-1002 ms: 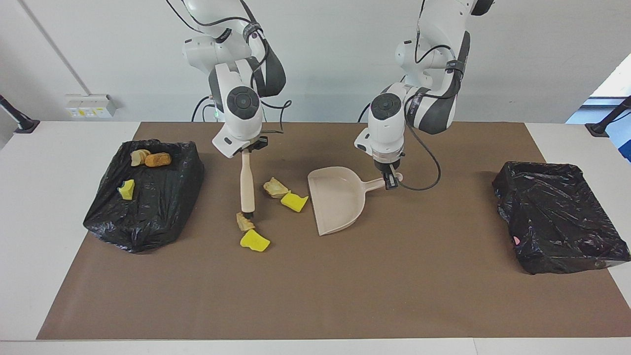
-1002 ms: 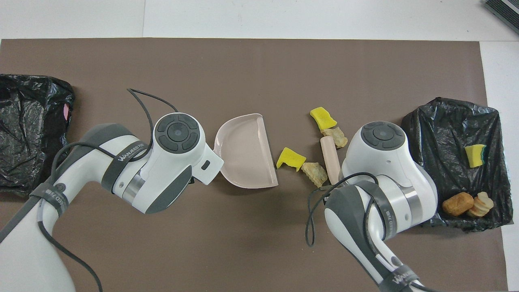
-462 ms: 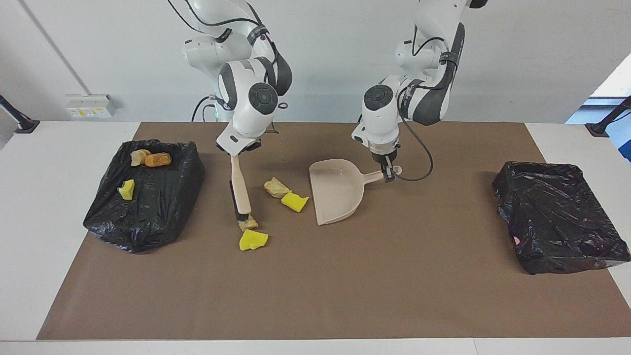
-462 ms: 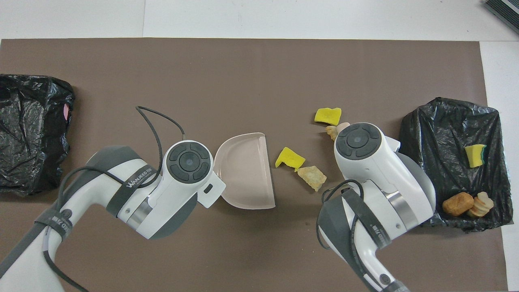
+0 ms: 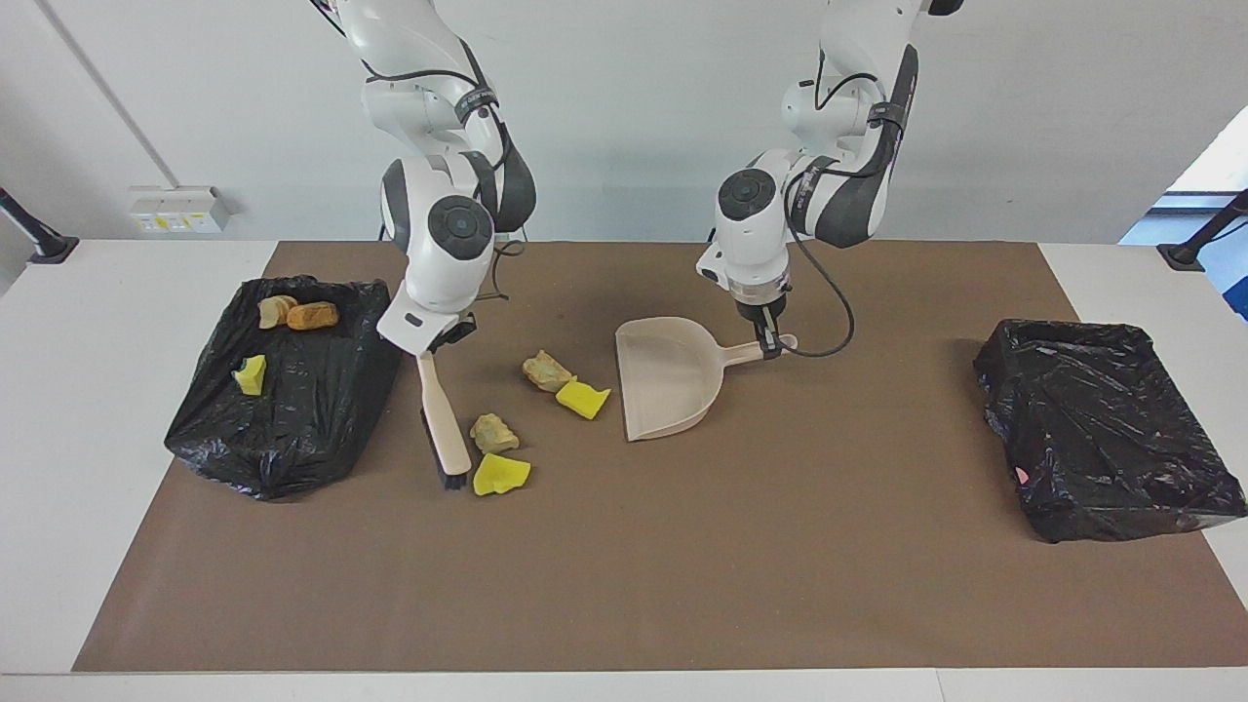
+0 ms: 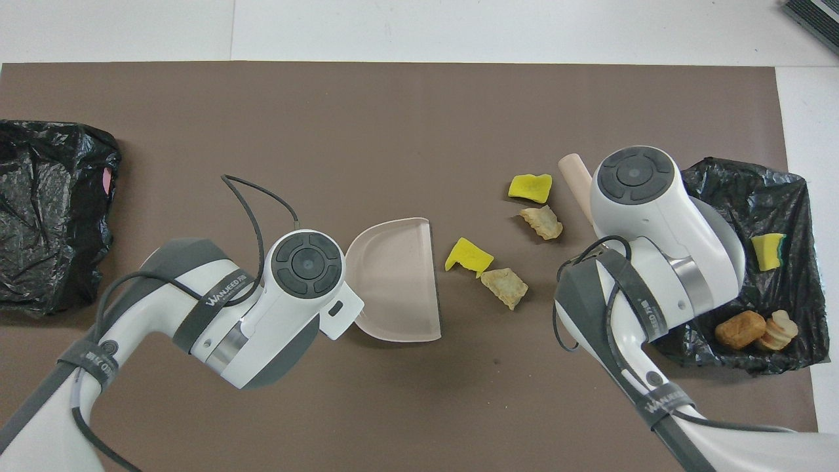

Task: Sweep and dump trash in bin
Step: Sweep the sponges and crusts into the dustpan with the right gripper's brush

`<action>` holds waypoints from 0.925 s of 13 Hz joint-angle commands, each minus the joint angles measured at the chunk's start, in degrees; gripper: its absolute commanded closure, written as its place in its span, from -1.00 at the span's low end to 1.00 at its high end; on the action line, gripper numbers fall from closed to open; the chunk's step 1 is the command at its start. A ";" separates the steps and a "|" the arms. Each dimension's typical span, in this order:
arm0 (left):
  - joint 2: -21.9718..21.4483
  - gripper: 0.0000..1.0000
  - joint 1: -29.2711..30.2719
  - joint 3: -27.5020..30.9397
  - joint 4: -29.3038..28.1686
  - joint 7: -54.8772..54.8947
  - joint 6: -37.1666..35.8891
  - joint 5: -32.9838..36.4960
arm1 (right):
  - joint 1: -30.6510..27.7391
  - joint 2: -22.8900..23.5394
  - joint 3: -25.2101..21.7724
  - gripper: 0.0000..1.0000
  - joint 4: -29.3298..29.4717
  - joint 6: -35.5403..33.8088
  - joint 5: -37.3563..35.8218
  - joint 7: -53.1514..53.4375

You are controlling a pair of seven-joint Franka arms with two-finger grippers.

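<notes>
On brown mat (image 5: 682,565), white wall, right claw (image 5: 437,343) gripping brush (image 5: 444,424), left claw (image 5: 770,341) gripping dustpan (image 5: 668,375).

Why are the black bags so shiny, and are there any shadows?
Facing view: the room light glints off the crinkled plastic of the bag at the left arm's end; the dustpan casts a soft shadow on the mat. Overhead view: pale glare streaks the bag at the right arm's end, and faint shadow lies under both arms.

Brush (image 5: 444,429) now beside the bin (image 5: 288,390).
</notes>
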 commanded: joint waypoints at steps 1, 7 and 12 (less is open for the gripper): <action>-2.40 0.11 -0.43 0.33 -2.80 -0.52 0.00 0.85 | 0.99 4.42 0.73 1.00 4.16 -0.77 -0.34 -1.07; -3.37 0.06 -0.17 0.16 -4.48 -2.01 1.23 0.76 | 2.93 0.48 0.91 1.00 -2.85 -3.84 6.70 -0.45; -3.29 0.81 -0.26 0.16 -4.48 -3.25 1.40 0.76 | 2.84 -3.57 0.82 1.00 -9.53 -6.05 12.92 4.20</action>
